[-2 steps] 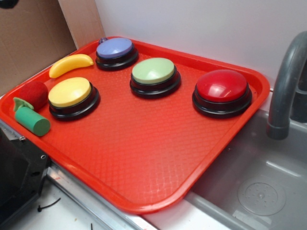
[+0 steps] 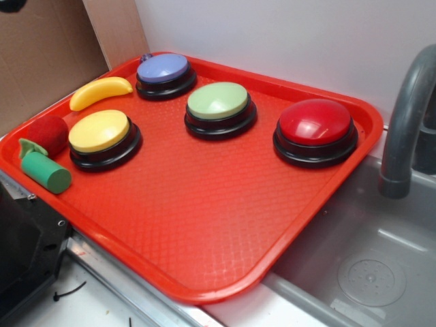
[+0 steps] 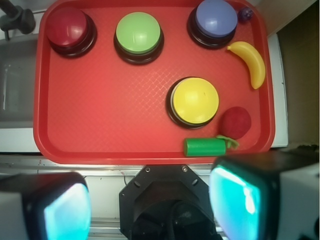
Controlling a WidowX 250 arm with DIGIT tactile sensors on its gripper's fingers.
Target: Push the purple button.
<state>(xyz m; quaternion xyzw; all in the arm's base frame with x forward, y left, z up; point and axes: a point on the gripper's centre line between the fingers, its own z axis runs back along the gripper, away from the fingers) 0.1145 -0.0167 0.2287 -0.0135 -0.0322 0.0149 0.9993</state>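
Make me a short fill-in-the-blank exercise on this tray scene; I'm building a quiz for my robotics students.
1. The purple button sits beside the toy ____ on the red tray.
2. The button between the purple button and the red button has a ____ cap.
3. The green cylinder lies closest to the ____ button.
4. In the wrist view, the gripper jaws stand ____.

Missing words: banana; green; yellow; open

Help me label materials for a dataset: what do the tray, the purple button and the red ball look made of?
Tray: moulded plastic, by its glossy diamond-textured surface. Purple button: smooth, slightly shiny plastic cap on a glossy black base. Red ball: matte and fuzzy, probably foam or felt.
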